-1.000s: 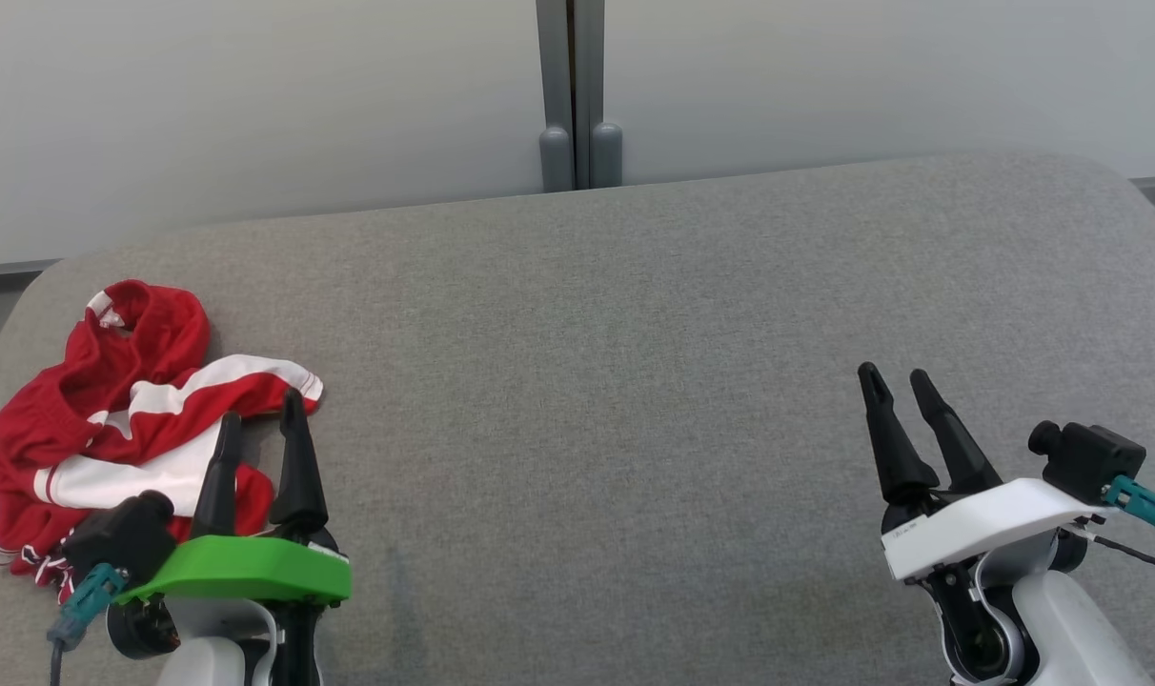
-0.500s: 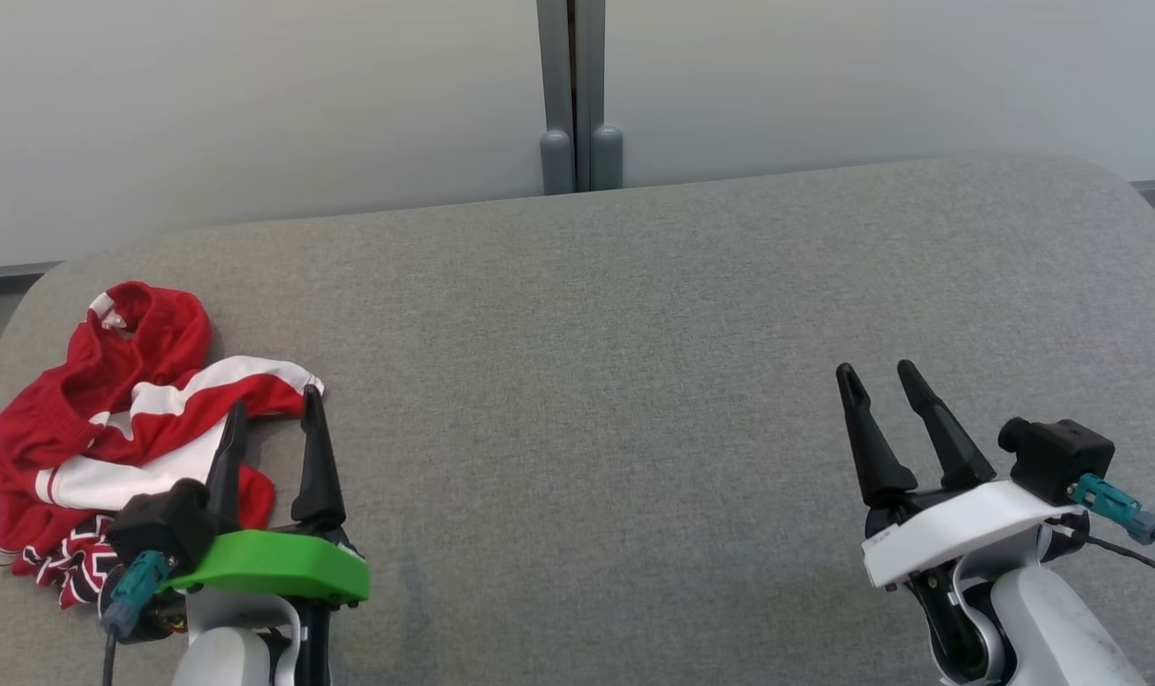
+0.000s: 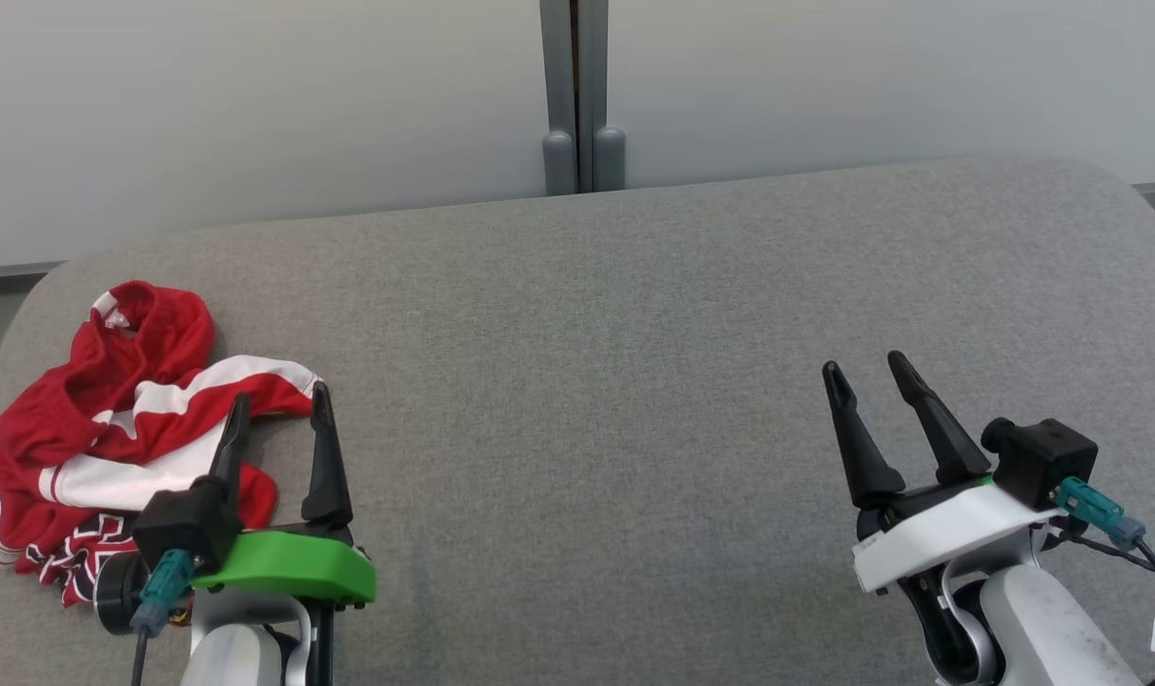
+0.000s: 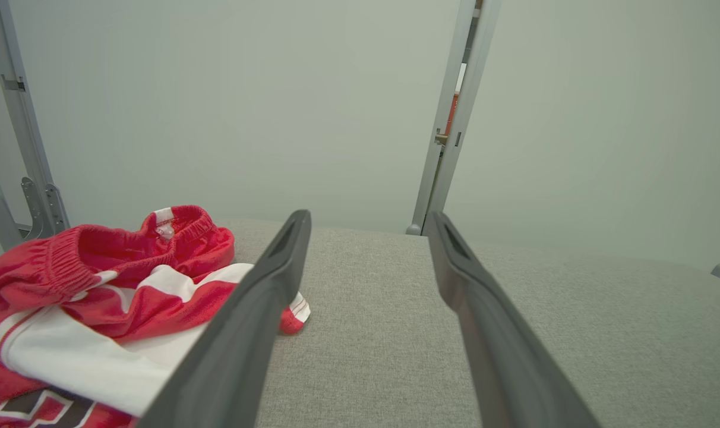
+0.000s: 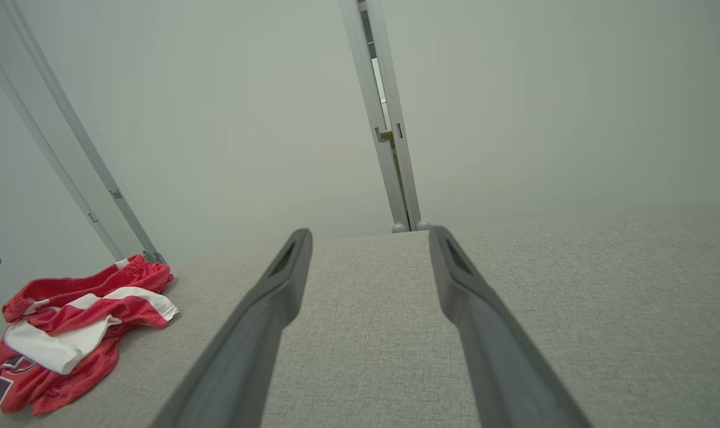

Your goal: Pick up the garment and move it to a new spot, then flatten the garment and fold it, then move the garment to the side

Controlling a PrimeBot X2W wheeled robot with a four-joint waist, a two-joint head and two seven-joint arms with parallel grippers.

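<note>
both pincers released and empty; garment not yet lifted.

near, lower left of the head view: left gripper (image 3: 282, 394), jaws apart, grasping nothing. one finger (image 3: 233, 433) overlaps the edge of the garment (image 3: 91, 410), likely lined up for the first grasp; contact cannot be told. lower right: right gripper (image 3: 863, 362), also spread and empty, well apart from the cloth, probably kept free for the flattening. the red and white garment lies crumpled at the left edge on the grey padded table (image 3: 587, 314). far, top centre: a grey post (image 3: 582, 86) against the wall. count: two grippers, one garment, one table.
</note>
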